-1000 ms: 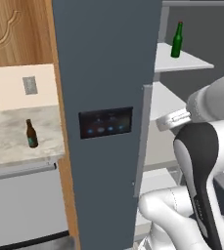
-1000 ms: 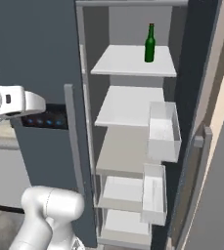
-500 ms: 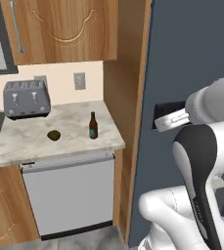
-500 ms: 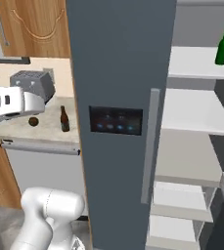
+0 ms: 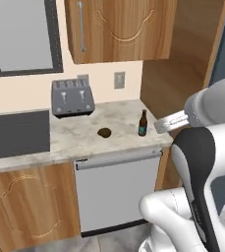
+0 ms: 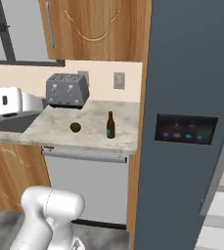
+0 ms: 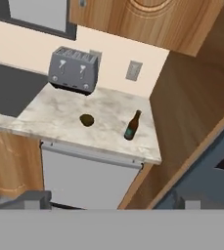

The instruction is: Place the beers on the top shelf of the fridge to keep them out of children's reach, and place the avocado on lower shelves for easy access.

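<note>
- Marble counter (image 5: pixel 79 135) beside the fridge (image 6: pixel 191 97) is what I'm facing, and my gripper (image 7: pixel 113 201) hangs short of it with jaws spread wide, holding nothing.
- Nearest target is the brown beer (image 5: pixel 142 123), upright near the counter's right end; I'd come in level and close on its body, not the neck.
- Just beside it lies the avocado (image 5: pixel 104 132), clear of the bottle.
- Furthest back, the toaster (image 5: pixel 73 96) sits against the wall, out of my line.
</note>
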Controlling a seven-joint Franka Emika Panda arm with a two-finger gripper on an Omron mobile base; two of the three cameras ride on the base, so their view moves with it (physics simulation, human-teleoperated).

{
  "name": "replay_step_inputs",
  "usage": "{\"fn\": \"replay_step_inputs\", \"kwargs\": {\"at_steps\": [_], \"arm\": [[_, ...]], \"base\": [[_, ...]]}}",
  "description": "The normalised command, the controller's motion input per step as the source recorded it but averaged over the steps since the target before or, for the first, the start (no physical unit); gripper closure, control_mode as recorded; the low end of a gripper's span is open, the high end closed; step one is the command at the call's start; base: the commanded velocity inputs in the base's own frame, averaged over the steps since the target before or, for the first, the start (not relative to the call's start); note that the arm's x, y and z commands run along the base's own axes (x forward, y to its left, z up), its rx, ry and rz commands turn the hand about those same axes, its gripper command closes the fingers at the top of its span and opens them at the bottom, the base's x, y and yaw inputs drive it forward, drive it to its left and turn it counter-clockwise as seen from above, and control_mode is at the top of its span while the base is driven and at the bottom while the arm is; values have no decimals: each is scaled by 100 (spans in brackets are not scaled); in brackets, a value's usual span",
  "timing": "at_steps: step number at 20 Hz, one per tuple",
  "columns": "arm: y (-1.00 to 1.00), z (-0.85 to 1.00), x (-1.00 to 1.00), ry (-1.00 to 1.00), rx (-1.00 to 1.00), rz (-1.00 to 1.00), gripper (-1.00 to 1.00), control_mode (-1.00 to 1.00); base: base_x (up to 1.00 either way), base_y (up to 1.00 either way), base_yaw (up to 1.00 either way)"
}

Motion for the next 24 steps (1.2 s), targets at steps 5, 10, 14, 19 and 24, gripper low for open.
{"fn": "replay_step_inputs", "kwargs": {"at_steps": [5, 10, 14, 19, 24], "arm": [[0, 0, 0, 0, 0, 0, -100, 100], [0, 0, 0, 0, 0, 0, -100, 100], [0, 0, 0, 0, 0, 0, -100, 100], [0, 0, 0, 0, 0, 0, -100, 100], [-14, -15, 11, 1, 0, -3, -100, -100]], "base": [[54, 60, -8], [56, 57, -10], [48, 56, -10], [44, 36, -10], [20, -1, -5]]}}
